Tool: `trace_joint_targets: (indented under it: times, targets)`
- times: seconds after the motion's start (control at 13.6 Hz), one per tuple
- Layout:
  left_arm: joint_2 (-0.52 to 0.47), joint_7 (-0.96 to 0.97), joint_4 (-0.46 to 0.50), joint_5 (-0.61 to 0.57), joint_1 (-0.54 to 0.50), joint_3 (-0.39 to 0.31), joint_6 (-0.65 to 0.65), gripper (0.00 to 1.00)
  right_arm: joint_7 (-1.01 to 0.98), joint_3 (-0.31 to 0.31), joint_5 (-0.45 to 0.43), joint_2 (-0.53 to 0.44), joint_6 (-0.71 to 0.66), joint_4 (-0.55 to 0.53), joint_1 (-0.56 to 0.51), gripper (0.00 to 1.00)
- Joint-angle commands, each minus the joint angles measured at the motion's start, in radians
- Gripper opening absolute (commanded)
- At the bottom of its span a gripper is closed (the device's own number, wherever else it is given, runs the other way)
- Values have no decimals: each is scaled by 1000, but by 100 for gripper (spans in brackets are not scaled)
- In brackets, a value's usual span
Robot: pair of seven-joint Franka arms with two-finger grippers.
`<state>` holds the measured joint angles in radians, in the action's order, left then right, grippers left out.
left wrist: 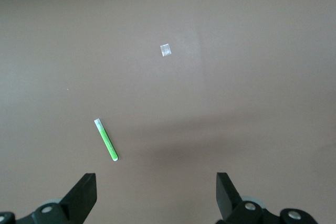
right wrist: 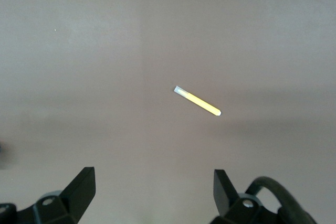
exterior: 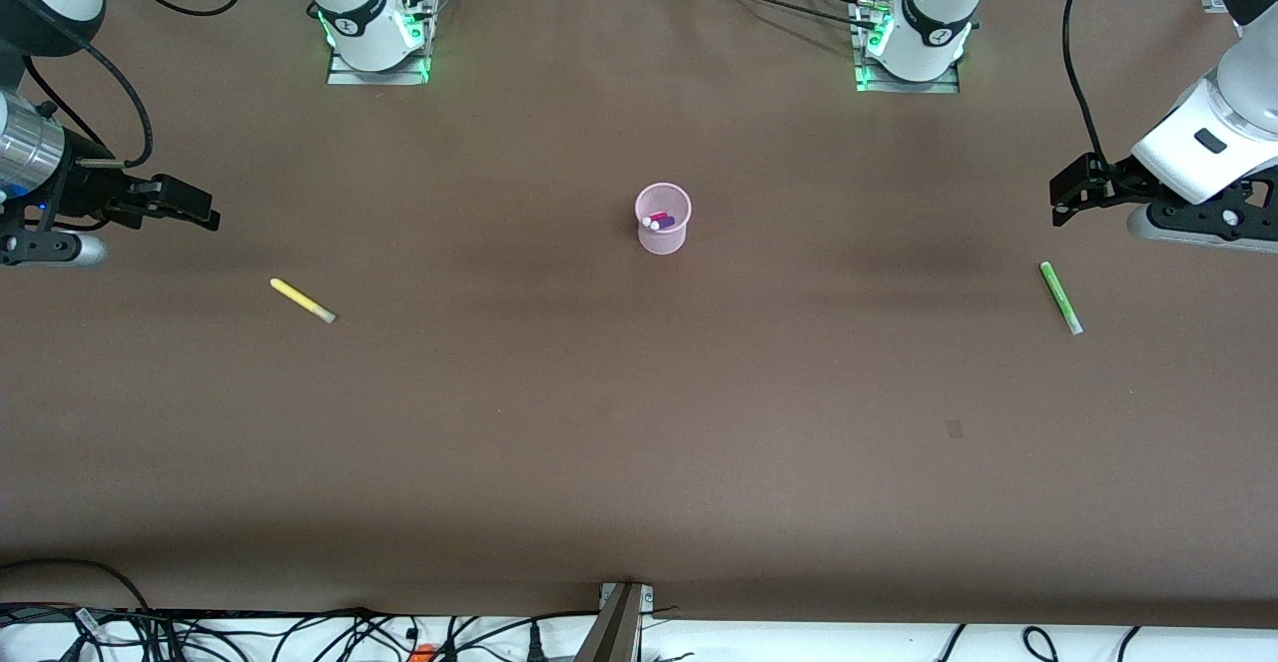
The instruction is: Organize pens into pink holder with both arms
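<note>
Pens, slim cylinders (exterior: pixel 303 301), flank translucent tapered pink holder (exterior: pixel 663 221)

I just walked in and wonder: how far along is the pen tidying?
About halfway. Two pens, a pink one and a dark purple one, already stand in the pink cup. Nothing is in hand: the left gripper hangs open over the green pen, the right gripper open by the yellow pen. Both those pens lie on the table, not yet picked up.
</note>
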<state>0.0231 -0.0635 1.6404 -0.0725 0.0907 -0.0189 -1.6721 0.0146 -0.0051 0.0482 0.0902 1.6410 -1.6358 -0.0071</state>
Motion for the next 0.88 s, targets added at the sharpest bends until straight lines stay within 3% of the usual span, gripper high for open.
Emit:
trace_joint_targets:
  times: [0.0,0.51,0.81]
  targets:
    - [17,-9,-31,-4,0,-3,11,100,28,17,-2,-21,11,-19,-19,99]
    - [24,-9,-40,-6,-17,0,11,100,41,11,-70,-32,-61,30,-17,100]
    - [24,-7,-42,-6,-16,4,14,100,85,-22,-68,-32,-164,144,-19,100]
